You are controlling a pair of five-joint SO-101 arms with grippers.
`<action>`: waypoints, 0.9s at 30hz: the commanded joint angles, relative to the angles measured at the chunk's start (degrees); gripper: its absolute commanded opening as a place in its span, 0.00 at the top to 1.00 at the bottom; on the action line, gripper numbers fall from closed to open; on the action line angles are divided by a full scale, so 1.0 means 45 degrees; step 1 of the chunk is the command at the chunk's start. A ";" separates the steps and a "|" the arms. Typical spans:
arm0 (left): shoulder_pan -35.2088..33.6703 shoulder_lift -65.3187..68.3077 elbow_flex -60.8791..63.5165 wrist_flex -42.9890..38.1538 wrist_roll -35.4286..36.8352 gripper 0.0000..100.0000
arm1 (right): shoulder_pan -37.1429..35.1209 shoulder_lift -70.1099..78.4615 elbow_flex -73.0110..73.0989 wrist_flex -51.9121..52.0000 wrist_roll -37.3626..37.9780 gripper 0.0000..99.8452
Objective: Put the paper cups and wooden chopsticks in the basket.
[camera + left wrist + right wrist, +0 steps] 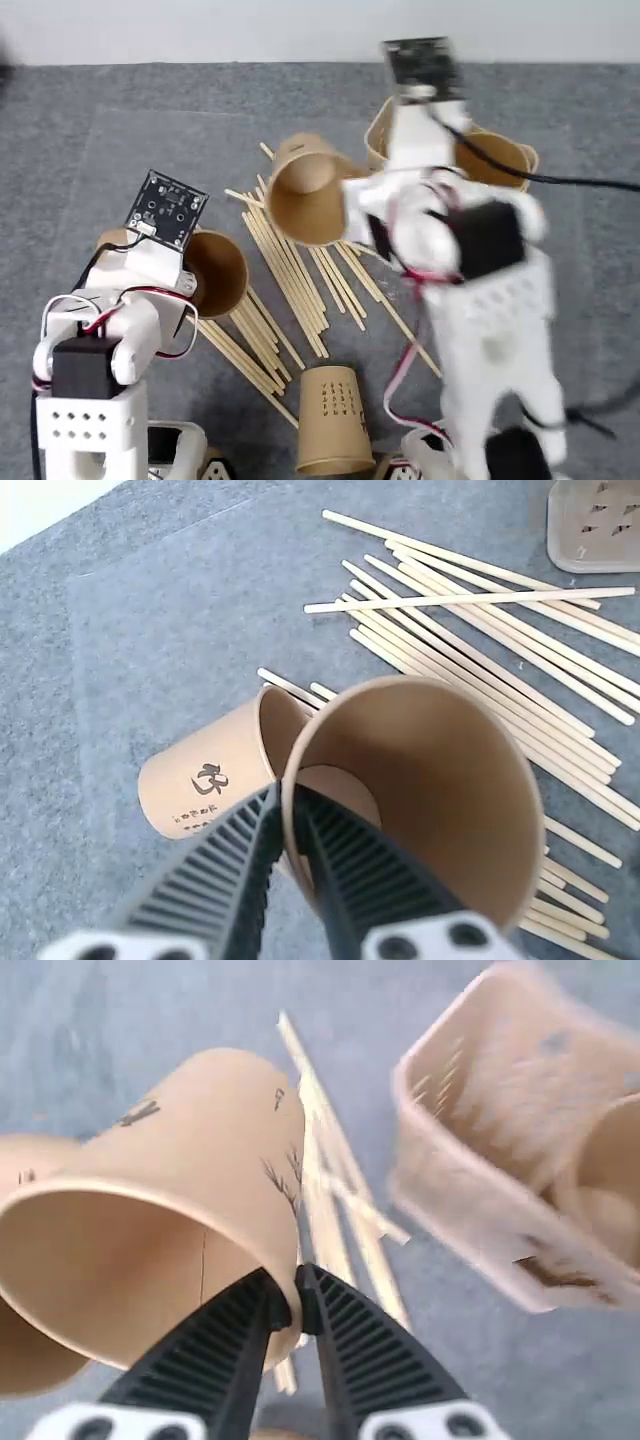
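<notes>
My left gripper (286, 802) is shut on the rim of a brown paper cup (430, 780), held tilted just over the mat at the left (215, 270). A second cup (210, 777) lies on its side to the left of it. My right gripper (292, 1302) is shut on the rim of another cup (170, 1210), raised above the chopsticks (305, 190), left of the basket (380, 130). The beige basket (480, 1150) holds one cup (497, 158). Many wooden chopsticks (290, 275) lie spread over the mat's middle (480, 650).
One more paper cup (335, 420) lies on its side near the front edge, between the two arm bases. The grey mat (130, 140) is bare at the far left. A black cable (580, 182) runs past the basket to the right.
</notes>
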 commanded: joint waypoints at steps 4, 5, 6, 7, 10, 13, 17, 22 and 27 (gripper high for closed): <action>0.0000 -0.0293 -0.0635 -0.0039 0.0156 0.99 | 0.2569 -0.2061 -0.0703 -0.0010 0.0469 0.99; 0.0000 -0.0293 -0.0635 -0.0039 0.0156 0.99 | 0.2960 -0.2159 -0.0703 -0.0010 0.0469 0.99; 0.0020 -0.0293 -0.0635 -0.0039 0.0156 0.99 | 0.3331 -0.2178 -0.0703 -0.0010 0.0469 0.99; 0.0039 -0.0293 -0.0635 -0.0039 0.0156 0.99 | 0.3702 -0.2178 -0.0703 -0.0010 0.0469 0.99; 0.0000 -0.0293 -0.0615 -0.0039 0.0176 0.99 | 0.4757 -0.2139 -0.0684 0.0010 0.0469 0.99; 0.0000 -0.0293 -0.0596 -0.0039 0.0176 0.99 | 0.5675 -0.2100 -0.0684 0.0107 0.0469 0.99; 0.0000 -0.0293 -0.0596 -0.0039 0.0176 0.99 | 0.6281 -0.2081 -0.0645 0.0674 0.0469 0.99; 0.0000 -0.0293 -0.0576 -0.0020 0.0176 0.99 | 0.6886 -0.2081 -0.0645 0.1260 0.0469 0.99; 0.0000 -0.0293 -0.0283 -0.0039 0.0176 0.99 | 0.7629 -0.1592 -0.0606 0.1241 0.0469 0.99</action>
